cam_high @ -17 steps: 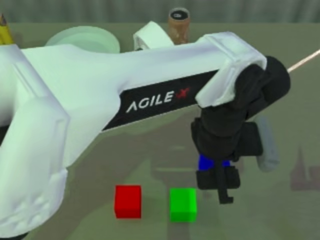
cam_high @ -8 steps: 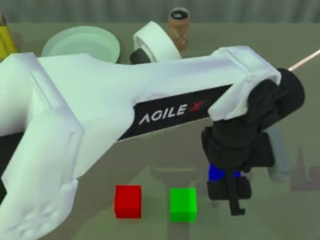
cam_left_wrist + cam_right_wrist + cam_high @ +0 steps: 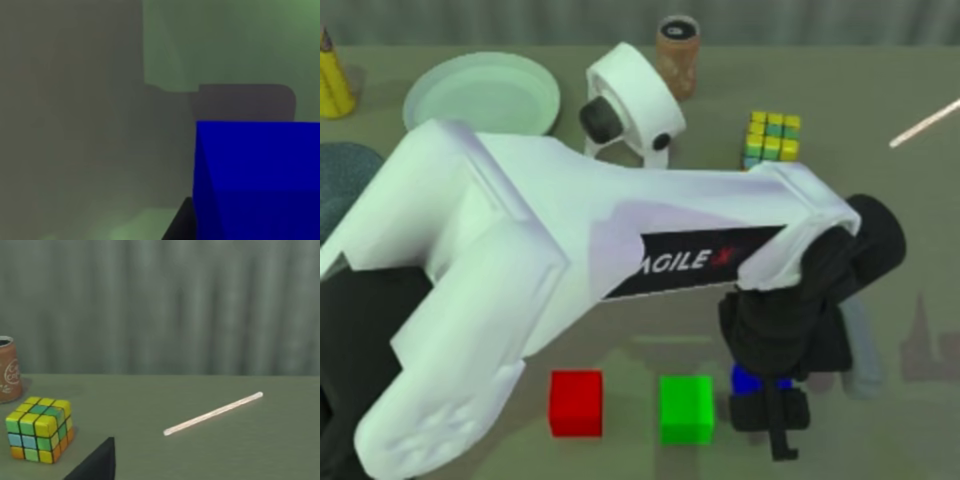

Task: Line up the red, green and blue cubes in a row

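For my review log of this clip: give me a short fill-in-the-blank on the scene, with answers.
1. The cube in the left gripper is ____.
2. On the table, the green cube sits directly right of the ____ cube.
3. The plate lies near the table's far ____ corner.

Answers: blue; red; left

The left gripper (image 3: pixel 772 412) is hanging just right of the green cube (image 3: pixel 686 408) and is gripping the blue cube (image 3: pixel 750 378), which is mostly hiding under it. The red cube (image 3: pixel 576 402) is sitting left of the green cube, apart from it, in one line.
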Robot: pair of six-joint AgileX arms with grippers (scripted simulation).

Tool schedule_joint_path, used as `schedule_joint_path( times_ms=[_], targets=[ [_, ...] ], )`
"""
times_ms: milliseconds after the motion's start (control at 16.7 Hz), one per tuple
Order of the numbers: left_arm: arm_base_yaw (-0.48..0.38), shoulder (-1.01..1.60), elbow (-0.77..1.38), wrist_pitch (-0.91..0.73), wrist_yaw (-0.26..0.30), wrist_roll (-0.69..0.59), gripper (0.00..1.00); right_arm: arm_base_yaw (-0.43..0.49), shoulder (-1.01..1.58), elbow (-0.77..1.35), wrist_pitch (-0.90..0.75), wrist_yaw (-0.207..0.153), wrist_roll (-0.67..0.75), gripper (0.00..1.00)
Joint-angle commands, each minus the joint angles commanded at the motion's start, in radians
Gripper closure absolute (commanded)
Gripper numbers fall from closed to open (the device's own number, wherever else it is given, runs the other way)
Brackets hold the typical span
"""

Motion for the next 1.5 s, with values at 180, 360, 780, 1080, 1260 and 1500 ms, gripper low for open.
schedule_joint_path(
  times_ms=[180, 360, 780, 1080, 1260, 1500],
  targets=[
    [0.0, 0.0, 0.0, 0.0, 0.0, 0.0, 0.92, 0.0, 0.0, 0.0, 0.0, 0.0, 0.0, 0.0],
    [0.0, 0.0, 0.0, 0.0, 0.0, 0.0, 0.7, 0.0, 0.0, 0.0, 0.0, 0.0, 0.0, 0.0],
    [0.0, 0.0, 0.0, 0.0, 0.0, 0.0, 0.17, 0.0, 0.0, 0.0, 0.0, 0.0, 0.0, 0.0],
    [0.0, 0.0, 0.0, 0.0, 0.0, 0.0, 0.0, 0.0, 0.0, 0.0, 0.0, 0.0, 0.0, 0.0],
    [0.0, 0.0, 0.0, 0.0, 0.0, 0.0, 0.0, 0.0, 0.0, 0.0, 0.0, 0.0, 0.0, 0.0],
    [0.002, -0.001, 0.004, -0.004, 0.0, 0.0, 0.0, 0.0, 0.0, 0.0, 0.0, 0.0, 0.0, 0.0]
  ],
)
